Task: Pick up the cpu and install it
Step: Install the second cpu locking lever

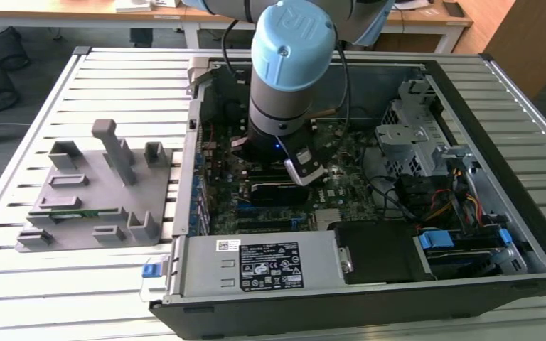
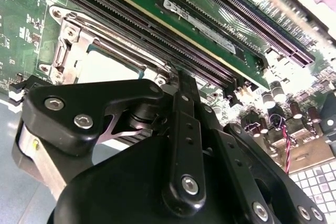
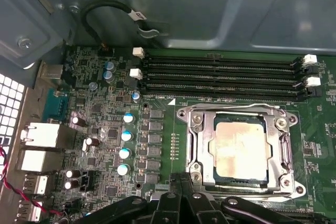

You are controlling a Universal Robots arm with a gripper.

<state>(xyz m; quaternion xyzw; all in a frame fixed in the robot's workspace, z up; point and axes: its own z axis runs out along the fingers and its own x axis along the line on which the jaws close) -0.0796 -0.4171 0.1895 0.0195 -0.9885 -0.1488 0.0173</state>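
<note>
Slatted metal tabletop (image 1: pixel 111 78) carries an open computer case (image 1: pixel 368 284) and, toward the exterior view's left, a grey plastic fixture (image 1: pixel 93 206) with a narrow green circuit strip (image 1: pixel 69 212) lying in it. Arm (image 1: pixel 287 78) reaches straight down into the case over the motherboard (image 1: pixel 254 206).

Second wrist view: black pincer (image 2: pixel 176 74) linkage in the foreground, close above the board; its fingers are closed. Just beyond it the cpu (image 2: pixel 107 66) sits within the socket frame (image 2: pixel 65 40), beside the long memory slots (image 2: pixel 157 30).

First wrist view: cpu (image 3: pixel 240 148), silvery top up, lies flat inside the metal socket frame (image 3: pixel 199 145), seated in the socket. Memory slots (image 3: pixel 220 74) run just beside the frame; capacitors (image 3: pixel 125 136) stand nearby
</note>
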